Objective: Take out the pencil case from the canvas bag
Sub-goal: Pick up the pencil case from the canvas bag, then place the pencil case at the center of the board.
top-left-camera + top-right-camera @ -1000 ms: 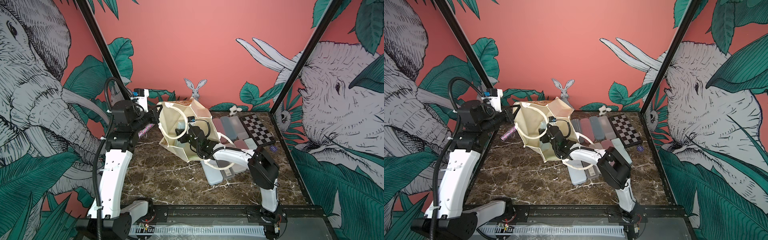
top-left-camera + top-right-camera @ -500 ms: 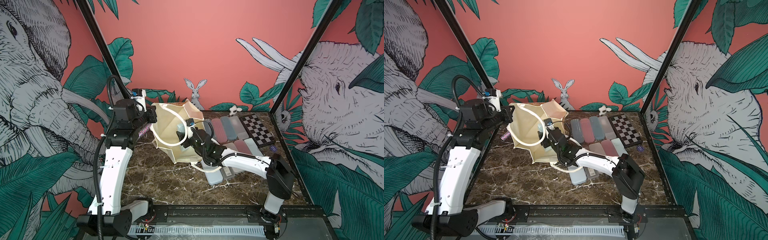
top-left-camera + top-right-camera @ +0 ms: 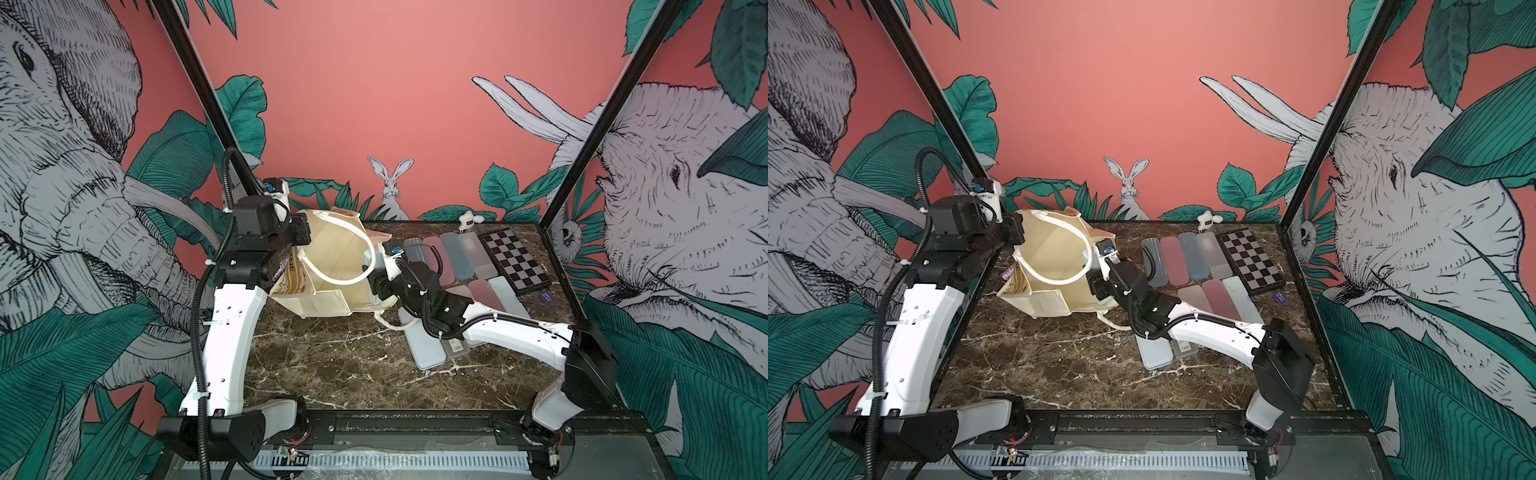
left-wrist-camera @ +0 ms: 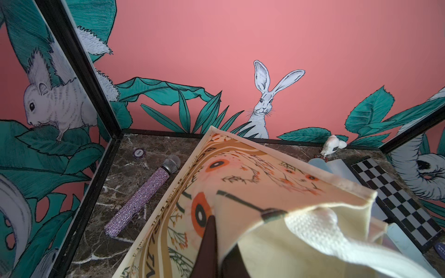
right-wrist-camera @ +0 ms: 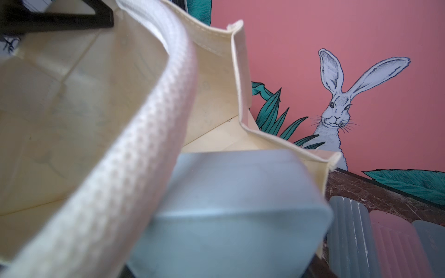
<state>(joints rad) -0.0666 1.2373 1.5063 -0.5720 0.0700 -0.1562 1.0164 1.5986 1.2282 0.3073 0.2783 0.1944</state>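
The canvas bag [image 3: 328,299] is soft cream cloth with creased, folded sides. It leans left of centre in both top views with its mouth gaping wide. A thick, ribbed woven handle [image 5: 134,149] loops across the opening. The left gripper [image 3: 300,237] is clenched tight on the bag's rim, pinching fabric beside the orange floral print. Now the right gripper [image 3: 376,284]: its jaws are spread fairly wide and it grasps the pencil case [image 5: 228,204], a smooth, frosted pale-blue plastic box with rounded corners. The case sits at the bag's mouth, filling the lower centre of the right wrist view, above the veined marble table [image 3: 332,365].
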